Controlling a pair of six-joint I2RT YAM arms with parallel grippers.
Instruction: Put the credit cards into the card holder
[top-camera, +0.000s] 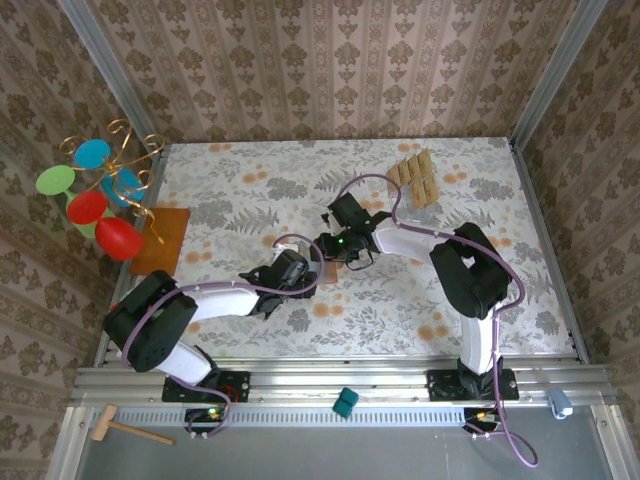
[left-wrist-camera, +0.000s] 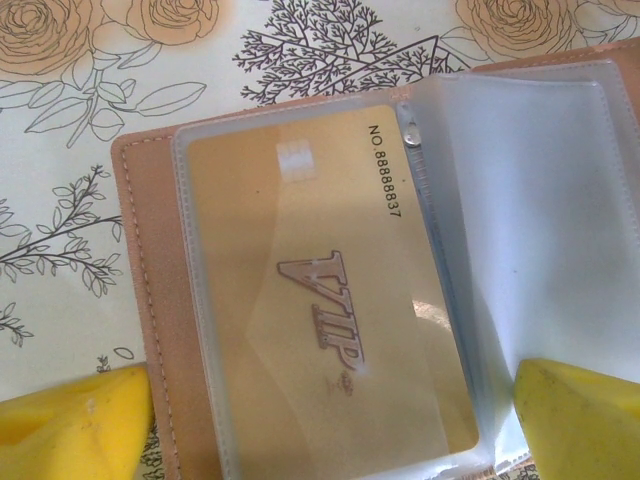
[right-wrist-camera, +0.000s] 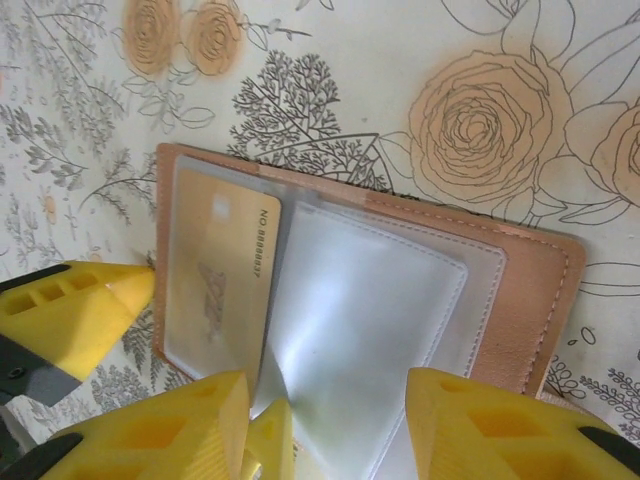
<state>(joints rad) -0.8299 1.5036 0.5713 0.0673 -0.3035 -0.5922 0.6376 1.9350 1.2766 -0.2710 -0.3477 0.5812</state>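
To my eye, the job now is to hold the card holder (left-wrist-camera: 135, 300) flat with its pages parted. The left gripper (left-wrist-camera: 325, 375), jaws spread wide, should pin the edges lightly and not drag them. The holder lies unfolded in the middle of the table (top-camera: 380, 320), straight under that gripper, with one gold card (left-wrist-camera: 320, 300) already in a clear sleeve (right-wrist-camera: 370, 310). Just beyond, the right gripper (right-wrist-camera: 325, 385) hangs open astride the loose pages. The remaining credit cards (top-camera: 415, 178) sit near the table's far right corner, well apart from both.
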